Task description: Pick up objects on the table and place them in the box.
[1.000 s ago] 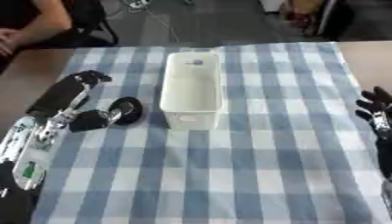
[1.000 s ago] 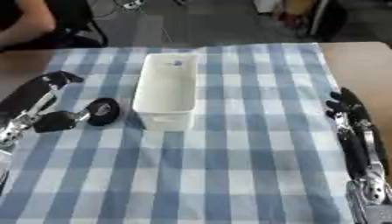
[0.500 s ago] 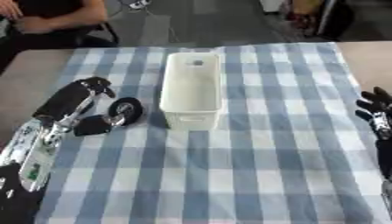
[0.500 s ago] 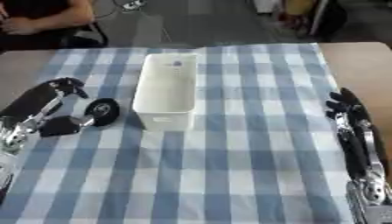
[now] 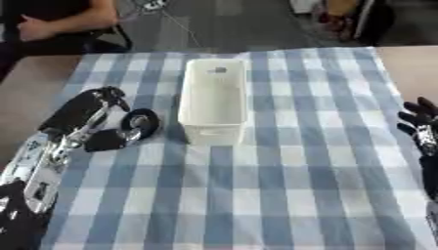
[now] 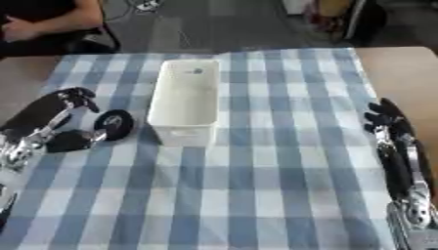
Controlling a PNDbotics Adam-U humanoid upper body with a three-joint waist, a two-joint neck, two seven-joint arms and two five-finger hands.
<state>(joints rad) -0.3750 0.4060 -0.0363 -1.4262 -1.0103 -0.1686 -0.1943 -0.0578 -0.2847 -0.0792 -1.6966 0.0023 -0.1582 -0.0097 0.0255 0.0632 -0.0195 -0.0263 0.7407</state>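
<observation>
While the white box point(image 5: 213, 100) stands upright in the middle of the checked cloth point(image 5: 282, 185), the left eye view shows the left hand point(image 5: 90, 105) lying at the cloth's left side with its fingers curled above a black ring-shaped object point(image 5: 141, 122). Just beside that ring, toward the arm, is the hand's own thumb point(image 5: 104, 140); whether the hand touches the ring I cannot tell, and I cannot tell whether its fingers are closed on anything. The step in hand looks like the reach for a first pick, and nothing shows inside the box except a small grey mark near its far end. The next move calls for closing round the ring, lifting clear of the box's near wall, and carrying right over the rim. The bare bench point(image 5: 34, 83) edge lies close on the left, so room that way is short.

From the right eye view, the right hand point(image 6: 385, 122) rests idle at the cloth's right edge, fingers straight and spread, holding nothing. Between it and the box the cloth lies open, a broad free lane. The ring sits just left of the box's near corner, apart from it.
</observation>
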